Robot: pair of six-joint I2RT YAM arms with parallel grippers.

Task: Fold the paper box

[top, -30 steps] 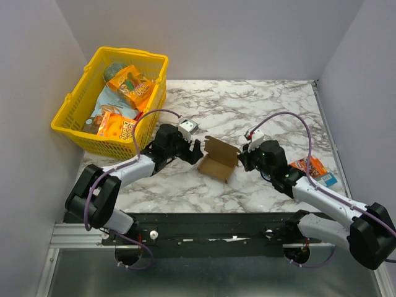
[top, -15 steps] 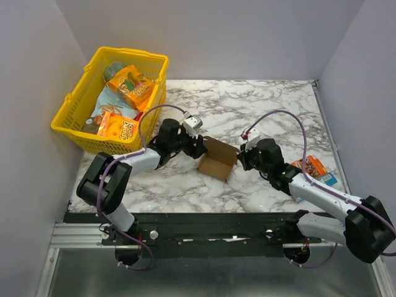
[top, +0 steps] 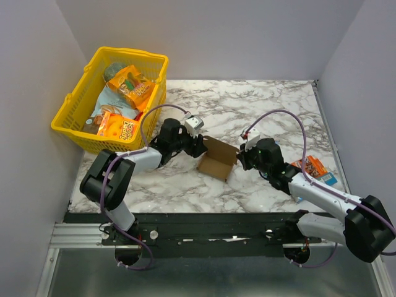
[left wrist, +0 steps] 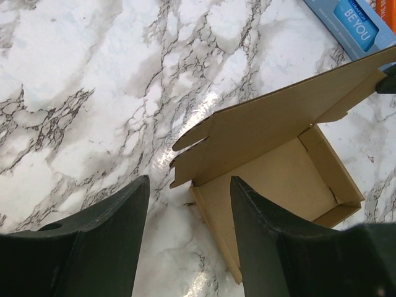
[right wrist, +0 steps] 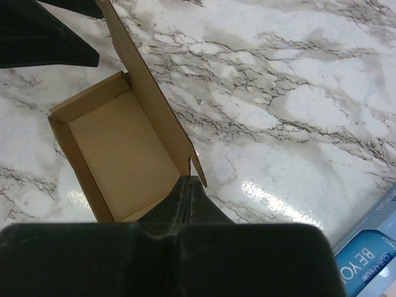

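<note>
The paper box (top: 218, 161) is a brown cardboard tray lying open on the marble table, with its lid flap standing up along the far side. My right gripper (top: 242, 158) is shut on the box's right end; in the right wrist view the closed fingers (right wrist: 187, 180) pinch the end of the raised flap, with the tray (right wrist: 117, 148) beyond. My left gripper (top: 199, 148) is open at the box's left end. In the left wrist view its gripper (left wrist: 190, 185) straddles the tray's near edge (left wrist: 272, 179), one finger over the table, one over the tray.
A yellow basket (top: 74, 117) of snack packets stands at the back left. An orange packet (top: 312, 166) and a slim blue packet (top: 326, 180) lie right of the right arm; the blue packet also shows in the left wrist view (left wrist: 356, 18) and the right wrist view (right wrist: 371, 247). Grey walls enclose the table.
My left gripper has moved right, up to the box's left end. The right gripper and the box have barely moved.
</note>
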